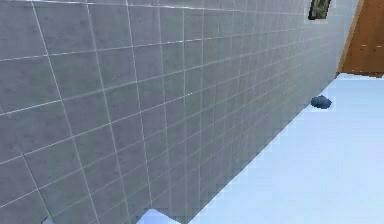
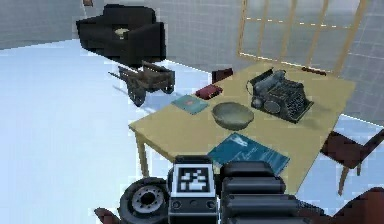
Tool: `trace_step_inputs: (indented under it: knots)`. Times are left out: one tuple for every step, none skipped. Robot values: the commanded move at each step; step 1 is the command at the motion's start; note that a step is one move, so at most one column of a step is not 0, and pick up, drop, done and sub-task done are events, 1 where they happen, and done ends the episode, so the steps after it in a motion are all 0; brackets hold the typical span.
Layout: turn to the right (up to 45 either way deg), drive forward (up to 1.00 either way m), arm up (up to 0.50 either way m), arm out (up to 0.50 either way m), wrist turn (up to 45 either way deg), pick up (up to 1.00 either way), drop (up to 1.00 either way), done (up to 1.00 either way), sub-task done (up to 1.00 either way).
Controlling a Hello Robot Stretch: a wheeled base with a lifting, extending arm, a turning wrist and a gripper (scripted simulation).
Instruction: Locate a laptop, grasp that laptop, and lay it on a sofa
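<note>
A wooden table [image 2: 320,115] stands in the middle of the arm side view. On it lie two flat blue-green things [image 2: 250,152] [image 2: 188,102], a small reddish box [image 2: 207,92], a grey bowl [image 2: 232,115] and a dark bulky machine [image 2: 277,95]. None of these has the clear shape of a laptop. A black sofa-like armchair [image 2: 120,30] stands at the upper left. At the bottom edge a white marked square [image 2: 195,180] and the gripper's dark body [image 2: 150,200] show. Its far end is unclear, so I cannot tell whether it holds anything.
A small wooden cart [image 2: 148,78] stands on the pale floor between armchair and table. Dark red chairs [image 2: 345,150] flank the table's right side. In the forward view a grey tiled wall [image 1: 120,90] runs close, with a wooden door [image 1: 365,35] and a small dark blob [image 1: 321,101] on the floor.
</note>
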Motion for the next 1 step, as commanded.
trace_step_inputs:
  knots:
    - [3.0, 0.00, 0.00, 0.00, 0.0, 0.00, 0.00, 0.00, 0.00]
